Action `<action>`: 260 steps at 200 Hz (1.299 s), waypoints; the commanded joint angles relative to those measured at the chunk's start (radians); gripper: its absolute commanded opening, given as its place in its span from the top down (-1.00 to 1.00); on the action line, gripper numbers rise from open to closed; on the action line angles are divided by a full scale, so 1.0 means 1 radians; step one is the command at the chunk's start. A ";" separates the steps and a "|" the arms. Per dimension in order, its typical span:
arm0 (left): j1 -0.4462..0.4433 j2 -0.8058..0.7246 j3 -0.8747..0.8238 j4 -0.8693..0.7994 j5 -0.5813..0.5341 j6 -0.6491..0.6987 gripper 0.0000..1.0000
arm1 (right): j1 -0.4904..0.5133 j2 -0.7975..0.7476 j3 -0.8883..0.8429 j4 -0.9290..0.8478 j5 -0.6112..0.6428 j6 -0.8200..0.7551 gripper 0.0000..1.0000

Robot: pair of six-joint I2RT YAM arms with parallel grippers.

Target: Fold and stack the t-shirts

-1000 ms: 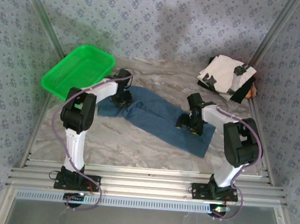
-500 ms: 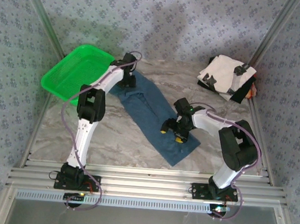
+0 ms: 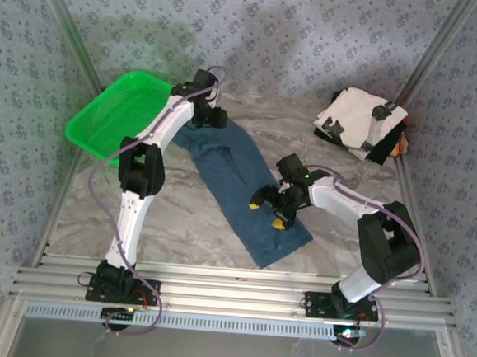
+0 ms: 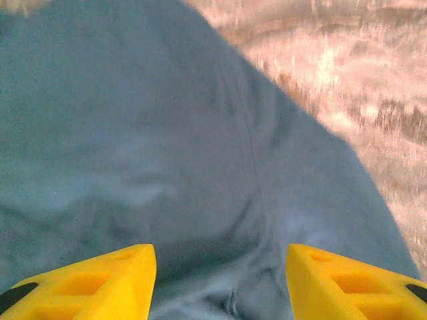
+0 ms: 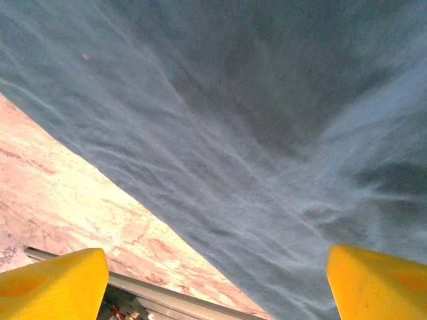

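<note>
Dusty-blue t-shirt (image 3: 226,173) spread on marble table (image 3: 178,215), left gripper (image 4: 217,257) parted above it, right gripper (image 5: 215,260) spread wide, both holding nothing

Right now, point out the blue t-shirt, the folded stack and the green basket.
blue t-shirt (image 3: 226,173), top external view, middle of the laid-out cloth.
folded stack (image 3: 355,113), top external view, white face of the top shirt.
green basket (image 3: 111,117), top external view, bare mesh floor.

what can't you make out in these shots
Top view: how many shirts the folded stack holds; too small, the white top one covers the rest.
Top view: blue shirt's far end, under the left gripper.
Wrist views: shirt's outline, cut off by frame edges.
</note>
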State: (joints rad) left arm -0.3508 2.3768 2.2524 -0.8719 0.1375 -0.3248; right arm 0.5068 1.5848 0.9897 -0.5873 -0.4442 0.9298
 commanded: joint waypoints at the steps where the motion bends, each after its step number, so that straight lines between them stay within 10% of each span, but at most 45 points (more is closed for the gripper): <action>1: 0.013 -0.083 -0.160 0.073 0.023 -0.110 -0.08 | -0.063 0.005 0.086 -0.120 0.079 -0.150 -0.75; 129: -0.043 -0.011 -0.187 0.311 0.066 -0.257 -0.03 | -0.196 0.145 0.097 -0.074 -0.002 -0.369 -0.70; 260: -0.040 -0.193 -0.649 0.394 -0.085 -0.342 -0.05 | -0.218 0.201 0.008 -0.074 0.003 -0.358 -0.68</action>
State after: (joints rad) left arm -0.4118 2.1807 1.6142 -0.4072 0.1257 -0.6495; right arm 0.2741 1.7653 1.0546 -0.6304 -0.4347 0.5560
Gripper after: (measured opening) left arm 0.524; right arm 0.848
